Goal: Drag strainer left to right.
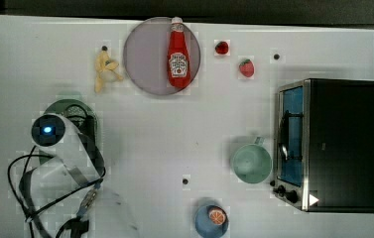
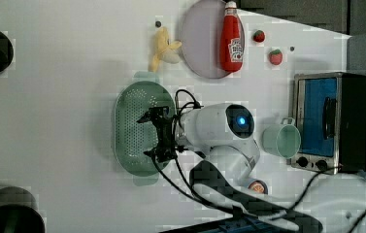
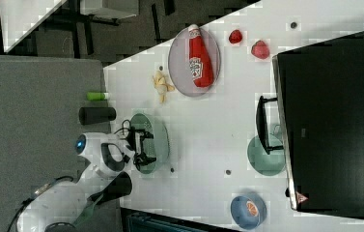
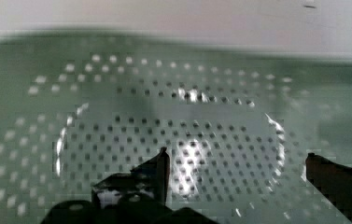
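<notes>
The strainer (image 2: 129, 131) is a pale green oval colander with many small holes. It lies on the white table at the top view's left, where my arm covers most of the strainer (image 1: 66, 105). My gripper (image 2: 147, 137) hangs over its bowl with the jaws wide open and nothing between them. In the wrist view the perforated floor of the strainer (image 4: 178, 107) lies just below my gripper (image 4: 236, 163), and both dark fingertips (image 4: 160, 165) reach down into the bowl. The right view shows the gripper (image 3: 146, 145) at the near rim of the strainer (image 3: 161, 137).
A grey-lilac plate (image 1: 145, 54) with a ketchup bottle (image 1: 178, 54) lies at the back, with a toy banana (image 1: 106, 69) beside it. There are two strawberries (image 1: 246, 68), a mint mug (image 1: 251, 162), a toaster oven (image 1: 338, 144) and a blue bowl (image 1: 209, 221) with an orange slice at the top view's right.
</notes>
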